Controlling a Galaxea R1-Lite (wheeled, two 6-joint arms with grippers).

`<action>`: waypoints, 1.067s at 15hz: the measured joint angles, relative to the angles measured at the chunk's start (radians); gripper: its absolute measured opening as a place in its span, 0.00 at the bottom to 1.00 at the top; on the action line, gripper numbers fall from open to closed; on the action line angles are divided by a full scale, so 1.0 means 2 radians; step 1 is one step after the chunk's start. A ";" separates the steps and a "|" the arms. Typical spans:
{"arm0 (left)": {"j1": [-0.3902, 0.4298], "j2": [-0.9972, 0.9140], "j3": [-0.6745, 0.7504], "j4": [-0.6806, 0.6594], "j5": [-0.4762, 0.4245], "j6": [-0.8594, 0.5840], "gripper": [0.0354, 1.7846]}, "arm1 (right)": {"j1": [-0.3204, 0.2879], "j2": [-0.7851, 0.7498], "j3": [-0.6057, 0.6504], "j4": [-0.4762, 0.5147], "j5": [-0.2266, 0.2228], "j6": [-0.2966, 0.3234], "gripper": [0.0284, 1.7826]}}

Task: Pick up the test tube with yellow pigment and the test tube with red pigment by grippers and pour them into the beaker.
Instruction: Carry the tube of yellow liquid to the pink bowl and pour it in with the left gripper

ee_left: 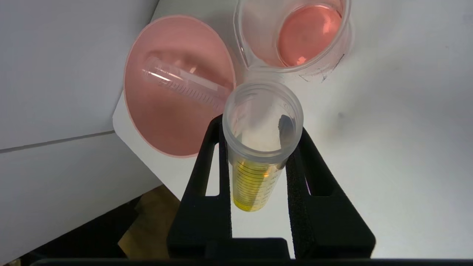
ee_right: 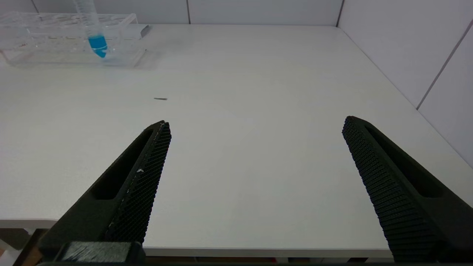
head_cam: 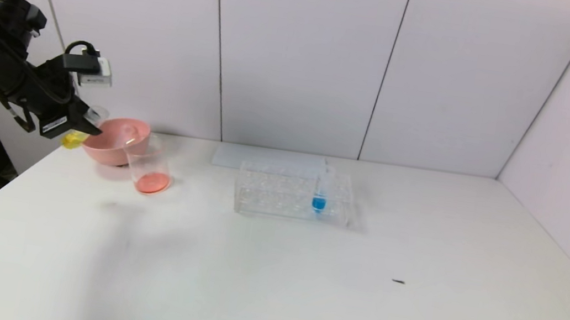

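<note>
Left gripper [head_cam: 79,121]: one, raised at the table's far left edge (about 10 o'clock of the head view), jaws clamped on the test tube with yellow pigment [ee_left: 258,162].
Yellow tube: one, tilted in the grip, open mouth towards the beaker, yellow liquid pooled at its rounded tip.
Pink bowl [head_cam: 110,155]: one, just right of the gripper, holding one clear tube [ee_left: 184,83] lying on its side (whether it is the red one I cannot tell).
Beaker [head_cam: 149,166]: one, touching the bowl at its 4 o'clock, red-orange liquid in the bottom.
Rack [head_cam: 280,193]: one, clear, mid-table, at the beaker's 3 o'clock.
Blue tube [head_cam: 320,193]: one, upright in the rack's right part.
Right gripper [ee_right: 255,129]: one, low over the table's near edge, jaws spread wide, holding nothing.
</note>
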 joint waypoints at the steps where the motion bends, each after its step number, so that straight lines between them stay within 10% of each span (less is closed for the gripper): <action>1: 0.000 0.003 -0.006 0.003 0.002 0.007 0.23 | 0.000 0.000 0.000 0.000 0.000 0.000 0.95; 16: -0.023 0.036 -0.042 0.009 0.022 0.088 0.23 | 0.000 0.000 0.000 0.000 0.000 0.000 0.95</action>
